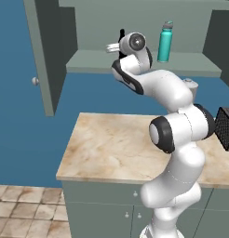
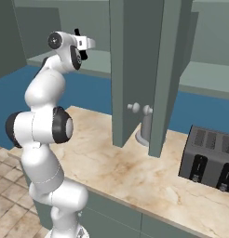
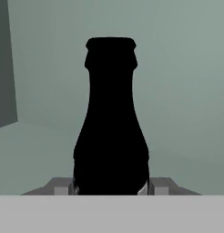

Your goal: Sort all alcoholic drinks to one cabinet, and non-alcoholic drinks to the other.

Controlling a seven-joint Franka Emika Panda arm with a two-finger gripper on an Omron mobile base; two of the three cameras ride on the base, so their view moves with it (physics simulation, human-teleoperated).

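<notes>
A small black bottle [image 3: 110,123], one of the alcoholic drinks, stands upright between my fingertips [image 3: 62,186], and my gripper [image 3: 110,186] is shut on its lower body. In the left base view the gripper [image 1: 120,46] is raised over the open upper cabinet's shelf [image 1: 88,61], and the bottle's top [image 1: 121,34] pokes up above the hand. The teal flask [image 1: 165,42] with a grey cap stands on the same shelf, a little to the right of the hand. Whether the black bottle touches the shelf is hidden. The right base view has the gripper [image 2: 84,44] at the upper left.
The cabinet's open door [image 1: 42,56] hangs at the left. Two more open doors [image 2: 135,69] with round knobs hang over the marble counter [image 1: 111,148]. A dark toaster [image 2: 212,158] sits at the counter's right end. A grey stand [image 2: 145,129] is behind the doors.
</notes>
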